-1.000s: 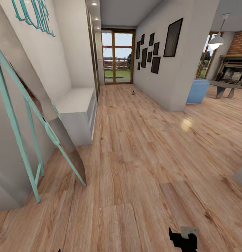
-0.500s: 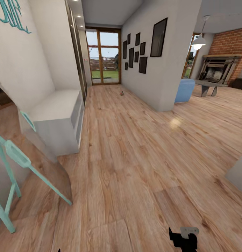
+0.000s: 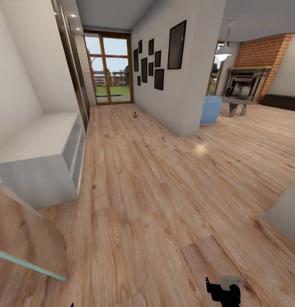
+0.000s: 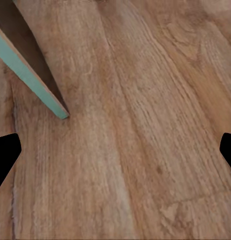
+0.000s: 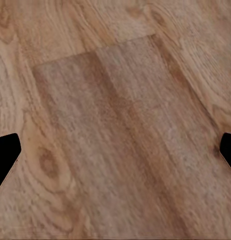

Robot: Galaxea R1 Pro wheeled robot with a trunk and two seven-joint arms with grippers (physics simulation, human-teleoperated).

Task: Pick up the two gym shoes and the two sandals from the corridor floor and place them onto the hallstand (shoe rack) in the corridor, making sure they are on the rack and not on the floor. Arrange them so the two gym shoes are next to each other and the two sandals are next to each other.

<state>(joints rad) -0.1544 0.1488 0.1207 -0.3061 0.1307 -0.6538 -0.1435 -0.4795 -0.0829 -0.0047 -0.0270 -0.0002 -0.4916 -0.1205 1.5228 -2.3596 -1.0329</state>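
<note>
The hallstand [image 3: 41, 147], a light-grey unit with a bench top and open low shelves, stands against the left wall. The corridor floor [image 3: 156, 204] of light brown wood planks runs ahead to a glass door. The gym shoes and the sandals are out of view. Far down the corridor a small dark thing [image 3: 134, 114] lies on the floor, too small to identify. My right gripper [image 3: 224, 292] hangs low at the head view's bottom edge. Seen from the wrists, the left gripper [image 4: 115, 150] and the right gripper [image 5: 115, 152] are open over bare planks, holding nothing.
A leaning teal-framed panel [image 3: 24, 238] stands on the floor at the near left, its foot [image 4: 33, 75] close to my left gripper. A grey wall corner [image 3: 186, 106] with dark picture frames bounds the corridor's right side. Beyond it are a blue seat [image 3: 210, 109] and a brick fireplace.
The camera has moved, and the whole picture has slid left. The teal frame has mostly left the picture, while the hallstand looks nearer. The right gripper keeps its place in the picture.
</note>
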